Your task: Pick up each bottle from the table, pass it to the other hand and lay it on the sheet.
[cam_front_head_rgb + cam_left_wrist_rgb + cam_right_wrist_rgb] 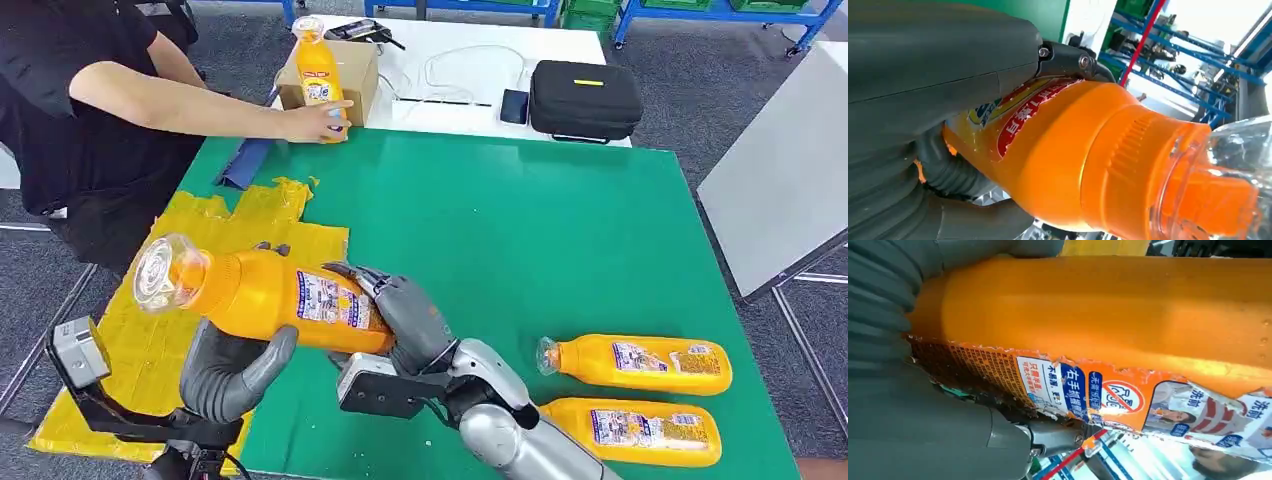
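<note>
Mid-handover above the sheet (150, 350) at 8 o'clock: both the left hand (235, 370) and right hand (405, 320) grip the bottle (265, 292). Right should let go only once left holds firm.

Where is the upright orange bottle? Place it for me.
In the head view the upright orange bottle stands at the far left edge of the green table, held by a person's hand in front of a cardboard box.
</note>
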You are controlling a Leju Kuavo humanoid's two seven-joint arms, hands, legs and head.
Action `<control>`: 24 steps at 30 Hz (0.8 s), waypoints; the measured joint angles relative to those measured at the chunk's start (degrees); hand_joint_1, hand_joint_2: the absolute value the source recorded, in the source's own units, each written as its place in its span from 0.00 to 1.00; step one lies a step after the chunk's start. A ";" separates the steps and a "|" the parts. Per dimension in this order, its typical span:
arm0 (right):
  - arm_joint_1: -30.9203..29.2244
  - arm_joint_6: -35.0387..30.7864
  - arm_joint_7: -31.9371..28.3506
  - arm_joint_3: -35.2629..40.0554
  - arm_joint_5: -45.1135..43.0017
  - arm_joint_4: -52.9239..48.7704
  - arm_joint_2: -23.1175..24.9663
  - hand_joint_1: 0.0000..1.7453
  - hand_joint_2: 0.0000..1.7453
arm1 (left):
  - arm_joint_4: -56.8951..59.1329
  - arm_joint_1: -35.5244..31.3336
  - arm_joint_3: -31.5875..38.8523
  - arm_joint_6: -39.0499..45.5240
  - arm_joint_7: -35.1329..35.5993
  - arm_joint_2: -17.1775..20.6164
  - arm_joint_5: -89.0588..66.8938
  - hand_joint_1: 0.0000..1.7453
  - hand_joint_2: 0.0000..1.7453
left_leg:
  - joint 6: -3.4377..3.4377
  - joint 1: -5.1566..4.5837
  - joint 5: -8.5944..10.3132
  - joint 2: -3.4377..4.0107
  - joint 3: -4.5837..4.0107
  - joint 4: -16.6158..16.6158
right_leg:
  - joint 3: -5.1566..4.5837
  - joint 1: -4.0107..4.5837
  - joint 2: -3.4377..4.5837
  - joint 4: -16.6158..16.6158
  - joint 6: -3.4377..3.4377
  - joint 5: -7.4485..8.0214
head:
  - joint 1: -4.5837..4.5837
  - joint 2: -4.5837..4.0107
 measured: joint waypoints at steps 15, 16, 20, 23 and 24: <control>-0.37 0.04 1.99 0.39 2.54 1.80 0.24 0.00 1.00 | 0.26 0.14 -0.09 1.44 -3.83 0.18 -5.60 1.00 1.00 | 0.00 0.00 0.00 0.02 0.00 0.00 | -0.04 0.00 0.01 0.00 0.00 0.00 | 0.00 0.00; -0.25 0.04 3.20 0.42 3.41 2.15 0.11 0.00 1.00 | 0.24 0.26 -0.13 1.51 -4.61 0.26 -7.31 1.00 1.00 | 0.00 0.00 0.00 0.02 0.00 0.00 | -0.05 0.00 0.01 0.00 0.00 0.00 | -0.02 0.00; 1.31 0.09 7.76 -0.19 7.88 3.91 -2.25 0.00 1.00 | -1.88 0.54 0.11 2.38 -8.54 0.63 -18.45 1.00 1.00 | 0.00 0.00 0.00 -0.11 -0.03 0.00 | -0.02 -0.01 -0.07 -0.01 0.00 -0.01 | 0.02 0.00; 3.48 0.11 8.22 -1.20 10.31 4.57 -4.02 0.00 1.00 | -3.67 0.77 0.68 1.95 -9.11 0.74 -23.28 1.00 1.00 | 0.00 -0.04 0.00 -0.04 -0.06 0.00 | -0.03 -0.05 -0.04 -0.01 0.00 0.00 | 0.00 0.00; 3.89 0.11 8.22 -1.44 10.53 4.75 -4.39 0.00 1.00 | -4.00 0.84 0.92 1.88 -9.14 0.74 -23.61 1.00 1.00 | 0.01 -0.04 0.00 -0.04 -0.07 0.01 | -0.05 -0.05 -0.05 -0.01 0.00 0.00 | 0.00 0.00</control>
